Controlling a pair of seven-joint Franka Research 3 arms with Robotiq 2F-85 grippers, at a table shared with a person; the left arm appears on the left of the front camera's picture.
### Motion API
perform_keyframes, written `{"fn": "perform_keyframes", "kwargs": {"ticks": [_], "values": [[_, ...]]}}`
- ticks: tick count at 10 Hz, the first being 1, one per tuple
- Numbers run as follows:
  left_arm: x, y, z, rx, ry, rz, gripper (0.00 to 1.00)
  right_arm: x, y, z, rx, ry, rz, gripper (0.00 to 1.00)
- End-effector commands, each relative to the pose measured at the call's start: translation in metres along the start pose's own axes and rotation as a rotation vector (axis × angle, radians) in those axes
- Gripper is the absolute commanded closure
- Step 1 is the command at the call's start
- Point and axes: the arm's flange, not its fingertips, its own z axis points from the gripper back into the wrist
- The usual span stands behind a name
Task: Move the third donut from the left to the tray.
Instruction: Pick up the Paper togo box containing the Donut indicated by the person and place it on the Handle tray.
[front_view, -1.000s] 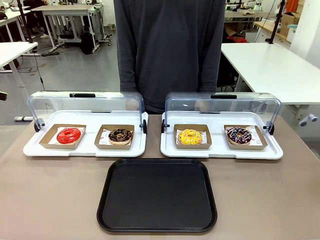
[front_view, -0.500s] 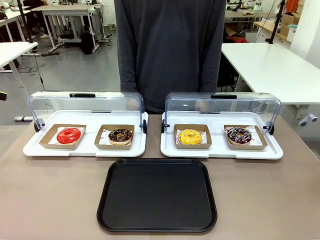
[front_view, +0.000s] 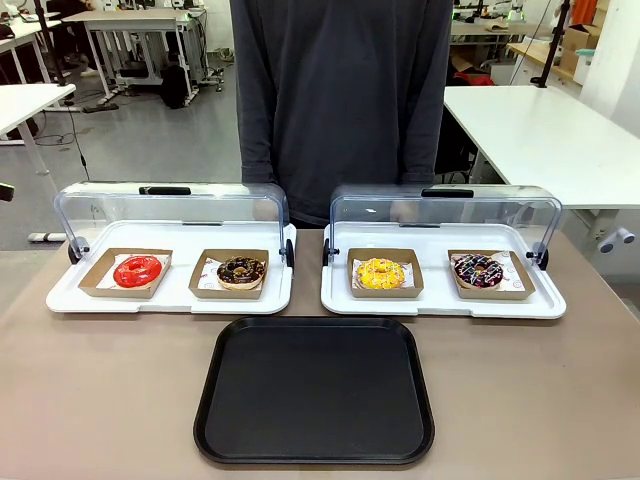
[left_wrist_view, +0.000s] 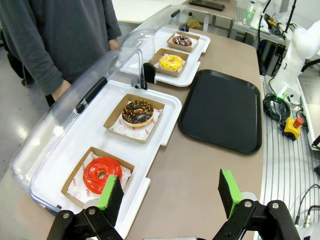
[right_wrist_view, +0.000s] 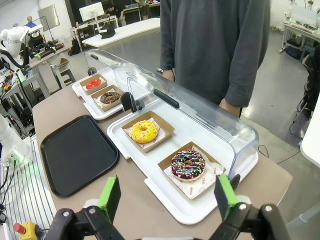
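Note:
The third donut (front_view: 380, 272), yellow-glazed in a brown cardboard holder, sits at the left of the right-hand white tray (front_view: 440, 305), whose clear lid is raised; it shows too as the third donut (left_wrist_view: 171, 62) and the third donut (right_wrist_view: 143, 131). The black tray (front_view: 315, 390) lies flat near the table's front edge, seen also as the tray (left_wrist_view: 225, 107) and the tray (right_wrist_view: 77, 152). My left gripper (left_wrist_view: 170, 192) hangs open high above the table's left end. My right gripper (right_wrist_view: 165, 197) hangs open above the right end. Neither holds anything.
A red donut (front_view: 137, 270) and a chocolate donut (front_view: 241, 270) sit on the left white tray (front_view: 170, 298). A dark sprinkled donut (front_view: 478, 270) sits right of the yellow one. A person (front_view: 340, 100) stands at the far side, behind the raised lids.

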Motion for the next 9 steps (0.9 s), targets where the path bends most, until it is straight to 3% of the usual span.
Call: {"fn": "perform_keyframes", "kwargs": {"ticks": [1, 9], "values": [[0.0012, 0.0009, 0.0012, -0.004, -0.004, -0.006, 0.0, 0.0023, -0.0032, -0.002, -0.002, -0.028, 0.024, 0.0], [0.0012, 0.0009, 0.0012, -0.004, -0.004, -0.006, 0.0, 0.0023, -0.0032, -0.002, -0.002, -0.028, 0.024, 0.0]]}}
